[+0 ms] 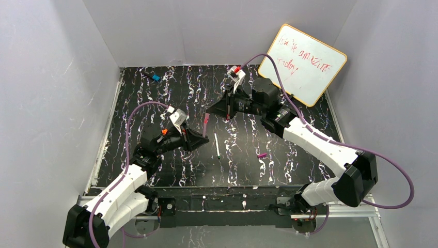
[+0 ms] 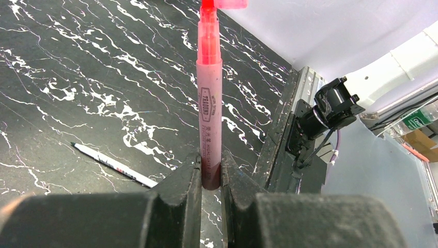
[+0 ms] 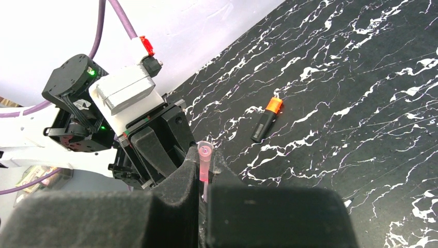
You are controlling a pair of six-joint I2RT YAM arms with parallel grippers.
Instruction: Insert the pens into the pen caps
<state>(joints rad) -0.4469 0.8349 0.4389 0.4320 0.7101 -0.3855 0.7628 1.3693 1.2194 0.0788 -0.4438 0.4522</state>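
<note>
My left gripper (image 1: 200, 138) (image 2: 210, 173) is shut on the base of the thin pink pen (image 2: 209, 103) (image 1: 206, 125), whose bare red tip points away toward the right gripper. My right gripper (image 1: 210, 111) (image 3: 205, 161) is shut on the pale pink cap (image 3: 205, 164), which also shows at the pen's tip in the left wrist view (image 2: 231, 3). I cannot tell whether the tip is inside it. The thin white pen (image 1: 217, 146) (image 2: 113, 165) lies on the mat. The magenta cap (image 1: 262, 155) lies to its right. A short black marker with an orange end (image 3: 265, 120) lies flat.
A black marker with a blue end (image 1: 153, 76) lies at the far left of the marbled black mat (image 1: 289, 165). A whiteboard (image 1: 303, 64) leans at the back right. Grey walls enclose the table. A metal rail (image 1: 227, 192) runs along the near edge.
</note>
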